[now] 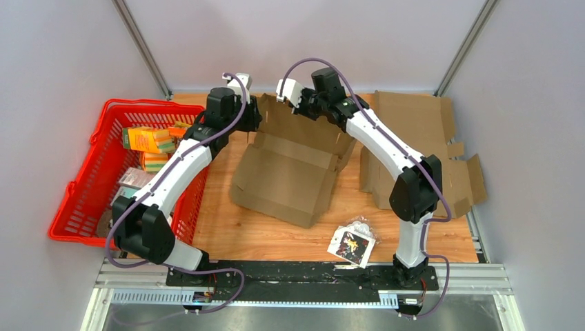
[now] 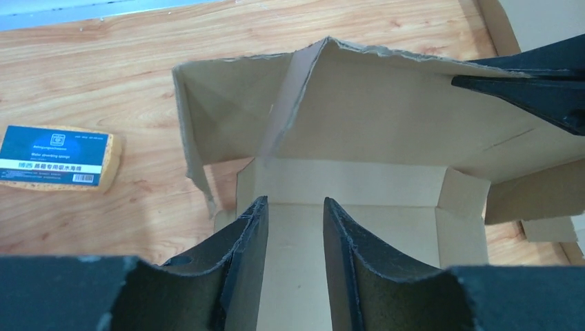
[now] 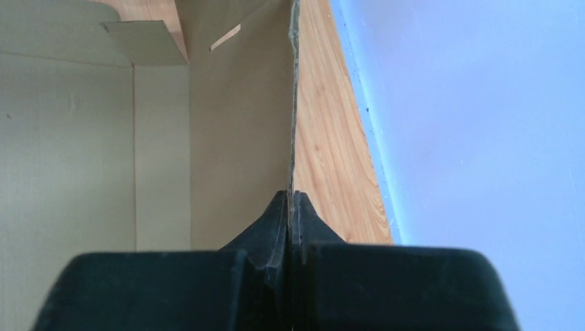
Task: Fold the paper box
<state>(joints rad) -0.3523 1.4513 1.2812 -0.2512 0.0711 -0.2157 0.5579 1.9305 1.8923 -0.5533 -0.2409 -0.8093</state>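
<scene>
Two arms reach over the box, which sits half folded on the table, its back wall raised and its front flap lying down toward the arm bases. Near the middle of the far side of the box, the right gripper is pressed closed on the thin top edge of the back wall, and the cardboard stands upright between the pads. At the far left side of the box, the left gripper hangs with its jaws apart. It pinches nothing, and only the inner floor of the box shows between its fingers. A sponge with a blue label lies on the wood just beside the left wall of the box. Left of the box stands a red basket with orange packs inside. Right of the box lie flat cardboard sheets. A small packet lies near the front of the box, apart from it.
</scene>
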